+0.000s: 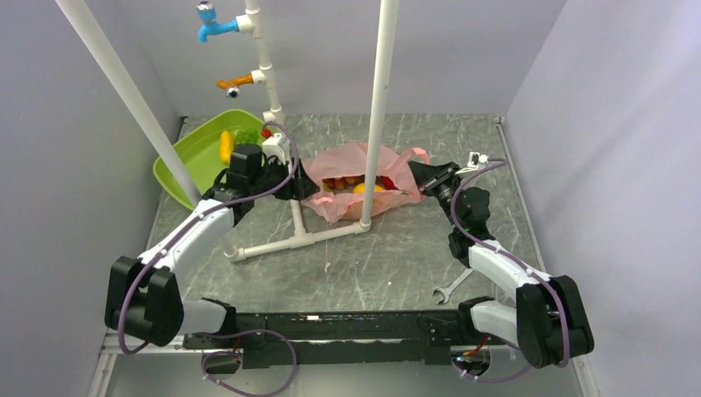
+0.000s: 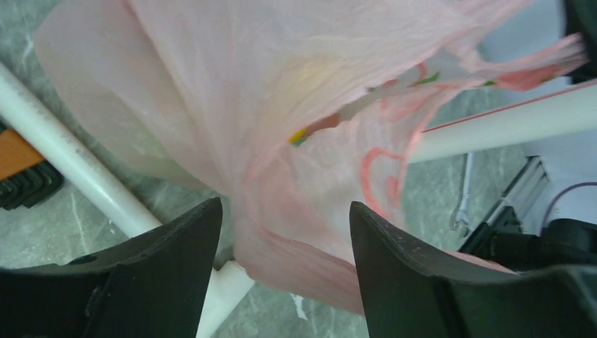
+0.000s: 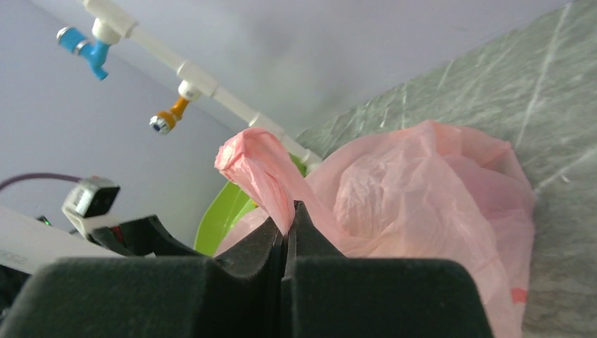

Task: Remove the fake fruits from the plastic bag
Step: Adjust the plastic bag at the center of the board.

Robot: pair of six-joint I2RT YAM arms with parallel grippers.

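Grey marbled tabletop fills the floor of a pale-walled booth, with a white pipe frame standing on it. The frame carries a blue tap and an orange tap at the far left. A green basin sits in the far left corner, holding a slim yellow-orange piece and a green grape bunch.

The plastic bag lies crumpled around the middle of the tabletop, just behind the foot of the frame's upright pipe. Its mouth gapes toward the near side. The fake fruits are inside it, showing as yellow-orange and red shapes through the opening. How many there are cannot be told.

The left gripper is at the bag's left edge. In the left wrist view its fingers stand well apart, with a fold of the pink film hanging down between them. Neither finger visibly presses on the film.

The right gripper is at the bag's right edge. In the right wrist view its fingers are pressed together on a bunched strip of the pink plastic, which sticks up above the tips. The rest of the bag billows out beyond them.

A wrench lies on the tabletop on the near right, beside the right arm.
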